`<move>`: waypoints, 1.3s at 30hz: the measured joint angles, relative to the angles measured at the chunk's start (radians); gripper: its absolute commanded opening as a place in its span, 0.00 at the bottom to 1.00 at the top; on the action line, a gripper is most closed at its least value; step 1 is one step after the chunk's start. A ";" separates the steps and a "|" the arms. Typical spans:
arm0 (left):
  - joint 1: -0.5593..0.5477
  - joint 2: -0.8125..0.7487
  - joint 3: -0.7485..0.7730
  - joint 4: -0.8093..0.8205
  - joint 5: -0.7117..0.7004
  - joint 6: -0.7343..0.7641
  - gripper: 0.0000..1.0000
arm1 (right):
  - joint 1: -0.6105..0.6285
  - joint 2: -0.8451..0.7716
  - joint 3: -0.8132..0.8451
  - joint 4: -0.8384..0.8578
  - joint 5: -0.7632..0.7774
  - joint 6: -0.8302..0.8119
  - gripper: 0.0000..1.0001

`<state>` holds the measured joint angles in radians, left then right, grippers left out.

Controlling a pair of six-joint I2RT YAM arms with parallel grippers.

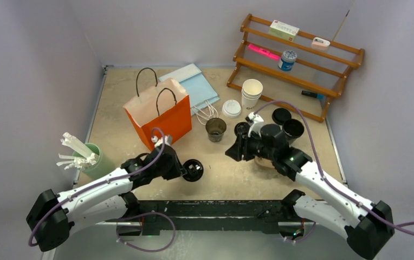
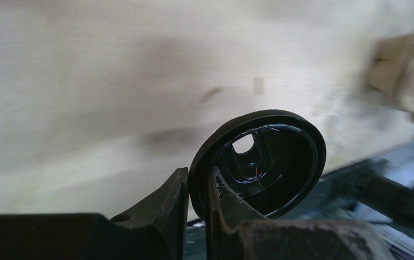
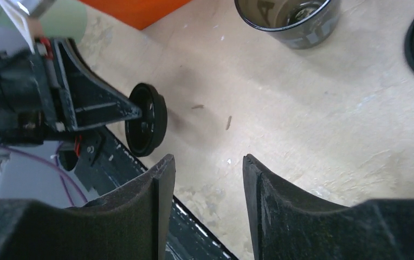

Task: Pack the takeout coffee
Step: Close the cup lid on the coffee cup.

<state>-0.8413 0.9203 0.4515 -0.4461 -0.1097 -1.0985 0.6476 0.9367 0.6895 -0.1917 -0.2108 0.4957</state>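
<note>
L gripper (image 2: pixel 196 197) is pinched narrow on the rim of a black lid (image 2: pixel 259 162). The lid is held on edge, underside toward the L wrist cam, and it's off the table (image 1: pixel 118 97). In top view the held lid is near-centre, close to the front edge, just R of the L fingers. R gripper (image 3: pixel 207 200) has jaws apart at mid width w/ nothing between them. It hangs over bare tabletop, pointed toward the held lid but clearly apart from it. Black cup (image 1: pixel 215 129) w/ white print is upright and uncovered, mid-table, just R of the orange paper bag (image 1: pixel 159 114), and neither gripper touches it. Second black lid (image 1: pixel 281 115) lies flat at the far R, next to another dark round item (image 1: pixel 293 129); can't tell if that's a cup or a lid. White lid (image 1: pixel 231 108) and the stack of white cups (image 1: pixel 251 92) are behind the black cup. Blue bag (image 1: pixel 191 84) lies flat behind the orange one. Green cup (image 1: pixel 94 160) w/ white packets is at the L edge, beside the L arm. Wooden rack (image 1: pixel 297 62) w/ small items is in the far R corner.
</note>
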 measured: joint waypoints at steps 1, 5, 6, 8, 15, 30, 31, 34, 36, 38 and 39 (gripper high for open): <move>0.006 -0.006 0.014 0.022 0.028 0.001 0.16 | 0.000 -0.036 -0.050 0.040 -0.022 0.012 0.53; 0.082 -0.034 0.051 0.143 0.180 -0.001 0.16 | 0.000 -0.165 -0.221 0.215 -0.101 0.094 0.63; 0.112 -0.040 0.054 0.179 0.224 -0.005 0.16 | 0.000 -0.185 -0.249 0.258 -0.120 0.119 0.70; 0.171 -0.046 0.055 0.255 0.310 -0.018 0.16 | 0.000 -0.209 -0.288 0.351 -0.152 0.164 0.90; 0.233 0.050 0.055 0.577 0.553 -0.151 0.16 | 0.000 -0.227 -0.399 0.744 -0.259 0.262 0.99; 0.235 0.061 0.144 0.827 0.733 -0.298 0.18 | 0.000 -0.240 -0.339 0.998 -0.326 0.132 0.99; 0.235 0.057 0.145 0.827 0.735 -0.298 0.18 | 0.000 -0.227 -0.326 1.006 -0.340 0.131 0.99; 0.235 0.050 0.145 0.825 0.736 -0.298 0.19 | 0.000 -0.186 -0.301 1.043 -0.388 0.132 0.99; 0.235 0.044 0.145 0.821 0.737 -0.301 0.19 | 0.000 -0.163 -0.294 1.060 -0.414 0.130 0.99; 0.235 0.034 0.145 0.816 0.739 -0.302 0.19 | 0.000 -0.149 -0.285 1.065 -0.440 0.121 0.98; 0.235 0.028 0.145 0.813 0.739 -0.302 0.19 | 0.000 -0.144 -0.280 1.066 -0.454 0.112 0.98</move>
<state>-0.6067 0.9485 0.5968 0.3668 0.6292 -1.4002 0.6476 0.7929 0.4095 0.8745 -0.6651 0.6075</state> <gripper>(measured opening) 0.189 0.984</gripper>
